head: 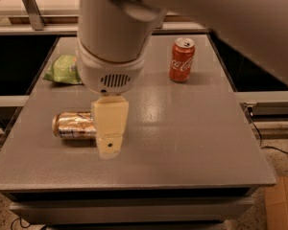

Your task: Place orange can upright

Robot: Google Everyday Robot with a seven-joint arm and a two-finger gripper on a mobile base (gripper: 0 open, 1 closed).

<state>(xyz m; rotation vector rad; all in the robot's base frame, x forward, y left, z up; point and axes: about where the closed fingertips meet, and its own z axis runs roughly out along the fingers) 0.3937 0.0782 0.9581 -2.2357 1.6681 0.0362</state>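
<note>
Camera view, looking down on a grey table (pixel 192 147) from its near edge. At the lower right, beside the table, a corner of brown cardboard (pixel 282 204) lies on the speckled floor.

Nearest the camera, the gripper (pixel 109 145) hangs over the front-left part of the tabletop. It shows as a single cream-coloured block pointing down, with a small dark dot near its tip. Whether the claw is spread, pressed together or pinching anything cannot be told from this angle.

Just behind and to the left of that block, the orange can (pixel 74 125) lies on its side on the table. Its long axis runs left to right and its silver end faces right. The cream block covers the can's right end, and contact between the two cannot be confirmed.

Above the gripper rises the white wrist housing (pixel 111 47) of the arm, with a round vent grille on its lower face. It fills much of the upper frame.

Farther back on the left, a green snack bag (pixel 62 70) lies flat, partly hidden by the housing. At the far right of the table a red Coca-Cola can (pixel 182 60) stands upright, well apart from the orange can.
</note>
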